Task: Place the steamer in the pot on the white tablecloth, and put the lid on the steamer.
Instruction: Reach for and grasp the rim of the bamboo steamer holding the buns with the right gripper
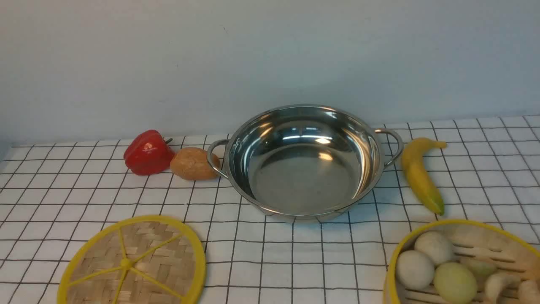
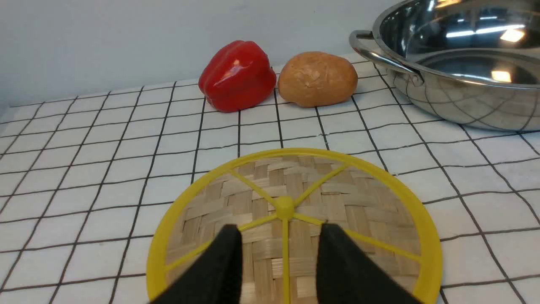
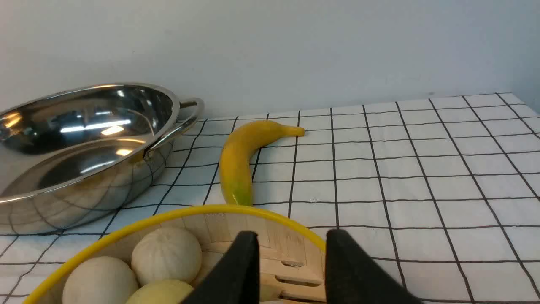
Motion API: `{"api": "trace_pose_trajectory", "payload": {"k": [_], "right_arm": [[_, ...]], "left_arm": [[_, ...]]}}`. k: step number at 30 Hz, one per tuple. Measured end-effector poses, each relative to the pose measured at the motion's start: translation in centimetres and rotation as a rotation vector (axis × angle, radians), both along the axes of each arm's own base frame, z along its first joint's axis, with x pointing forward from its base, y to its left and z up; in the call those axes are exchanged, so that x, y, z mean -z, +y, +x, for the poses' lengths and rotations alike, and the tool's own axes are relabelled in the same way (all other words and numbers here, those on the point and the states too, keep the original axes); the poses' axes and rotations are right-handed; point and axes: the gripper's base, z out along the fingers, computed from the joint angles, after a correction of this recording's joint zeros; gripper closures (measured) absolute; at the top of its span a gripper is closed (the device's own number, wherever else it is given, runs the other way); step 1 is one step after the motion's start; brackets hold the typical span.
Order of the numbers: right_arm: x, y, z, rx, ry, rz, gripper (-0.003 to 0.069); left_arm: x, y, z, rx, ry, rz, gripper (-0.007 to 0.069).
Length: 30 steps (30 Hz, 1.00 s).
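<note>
Resting apart, steamer holding round buns, pot beside banana

The left gripper has two black, tapering fingers; the right gripper likewise; surfaces matte, possibly rubber.

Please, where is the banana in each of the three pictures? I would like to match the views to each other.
Front view: the banana lies on the cloth, right of the pot, beside its handle and behind the steamer.
Left wrist view: not in it.
Right wrist view: the banana lies beside the pot's handle, just beyond the steamer's yellow rim.
Shared landmark: the pot, seen in all three views.
</note>
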Motion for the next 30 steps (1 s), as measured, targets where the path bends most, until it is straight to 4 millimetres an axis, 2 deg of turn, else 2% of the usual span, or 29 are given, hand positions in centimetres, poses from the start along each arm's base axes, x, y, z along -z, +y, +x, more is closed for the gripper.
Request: {"api": "trace_pose_trajectory", "payload": {"k": [27, 30], "right_arm": [[-0.01, -0.03, 0.0, 0.001, -0.001, -0.017, 0.0417], [-0.4, 0.02, 0.06, -0.004, -0.045, -0.016, 0.0417]], "left_arm": [[0.0, 0.0, 0.0, 0.0, 0.0, 0.0, 0.0382], [0.0, 0.0, 0.0, 0.0, 0.0, 0.0, 0.0382]]}}
